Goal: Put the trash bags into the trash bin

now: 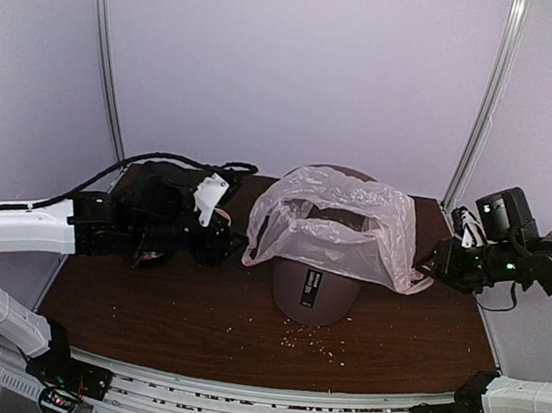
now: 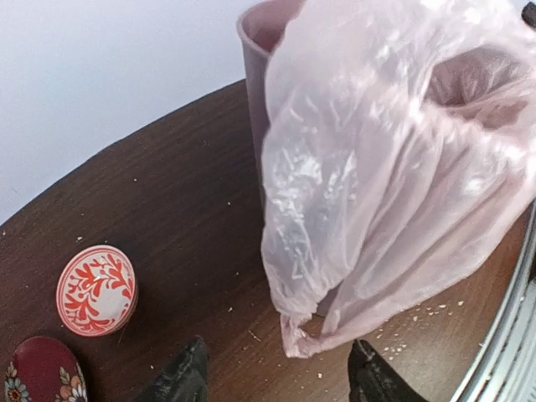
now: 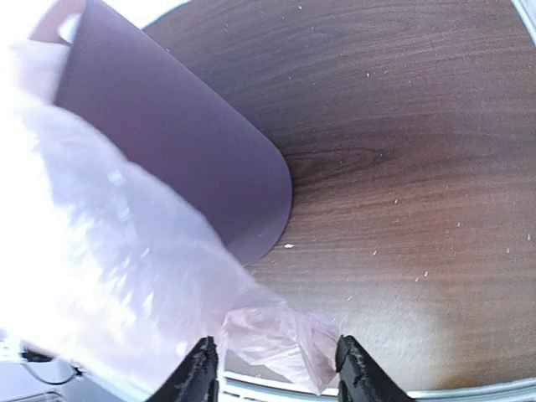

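Lilac walls [image 1: 303, 69] enclose crumb-dotted table [image 1: 163, 309] bearing trash bin [image 1: 335, 302].

Pale lilac walls [image 1: 293, 68] and two silvery upright posts [image 1: 108, 55] stand behind a dark wood-grain table [image 1: 191, 322].

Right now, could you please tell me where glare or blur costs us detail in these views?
Top external: even light, slightly soft, trash bag and trash bin clear. Left wrist: sharp, mild sheen on the bag. Right wrist: the bag's upper left blows out white; table grain crisp.
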{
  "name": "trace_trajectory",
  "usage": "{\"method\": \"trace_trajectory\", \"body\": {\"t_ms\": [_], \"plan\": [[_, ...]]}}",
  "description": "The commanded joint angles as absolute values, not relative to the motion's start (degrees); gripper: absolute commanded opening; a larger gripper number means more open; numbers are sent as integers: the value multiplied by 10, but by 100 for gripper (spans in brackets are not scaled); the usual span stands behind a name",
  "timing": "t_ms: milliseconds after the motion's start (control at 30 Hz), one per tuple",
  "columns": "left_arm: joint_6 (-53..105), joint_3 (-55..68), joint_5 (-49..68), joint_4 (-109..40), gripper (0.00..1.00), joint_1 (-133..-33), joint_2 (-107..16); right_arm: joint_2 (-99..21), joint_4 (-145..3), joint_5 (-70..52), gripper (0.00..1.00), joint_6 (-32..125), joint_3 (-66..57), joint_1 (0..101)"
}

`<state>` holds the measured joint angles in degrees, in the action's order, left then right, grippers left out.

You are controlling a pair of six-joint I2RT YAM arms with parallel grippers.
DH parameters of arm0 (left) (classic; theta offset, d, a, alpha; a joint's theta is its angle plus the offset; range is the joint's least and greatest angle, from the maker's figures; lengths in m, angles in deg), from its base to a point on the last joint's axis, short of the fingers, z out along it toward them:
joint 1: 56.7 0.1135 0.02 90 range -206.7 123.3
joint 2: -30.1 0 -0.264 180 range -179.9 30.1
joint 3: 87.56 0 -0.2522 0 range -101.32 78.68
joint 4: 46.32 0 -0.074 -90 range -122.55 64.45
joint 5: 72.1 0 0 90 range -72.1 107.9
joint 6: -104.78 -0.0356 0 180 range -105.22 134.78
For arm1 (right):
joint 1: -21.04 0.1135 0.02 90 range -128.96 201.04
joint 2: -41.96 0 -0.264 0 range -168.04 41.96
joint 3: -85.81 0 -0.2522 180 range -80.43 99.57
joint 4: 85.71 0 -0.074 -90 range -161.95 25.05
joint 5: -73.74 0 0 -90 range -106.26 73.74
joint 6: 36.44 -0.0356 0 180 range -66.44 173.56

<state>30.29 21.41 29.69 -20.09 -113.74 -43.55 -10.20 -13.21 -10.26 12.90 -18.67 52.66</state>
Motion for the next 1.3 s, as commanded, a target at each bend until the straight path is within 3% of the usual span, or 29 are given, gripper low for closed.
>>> {"method": "trace_trajectory", "body": {"t_ms": [0,133,400,633,1000,1267], "plan": [[292,209,286,-131,73,-1137,-354,-70,-42,-84,51,87,-134,524],[261,182,277,-111,83,-1136,-337,-59,-31,-71,60,89,-78,525],[249,70,280,-129,83,-1132,-473,-84,-98,-56,63,208,-81,524],[243,48,258,-177,71,-1113,-523,-127,-178,-37,67,259,-91,525],[232,34,271,-199,56,-1100,-560,-133,-187,-15,69,310,-102,540],[231,7,273,-199,39,-1100,-573,-123,-189,-31,70,318,-113,561]]}}
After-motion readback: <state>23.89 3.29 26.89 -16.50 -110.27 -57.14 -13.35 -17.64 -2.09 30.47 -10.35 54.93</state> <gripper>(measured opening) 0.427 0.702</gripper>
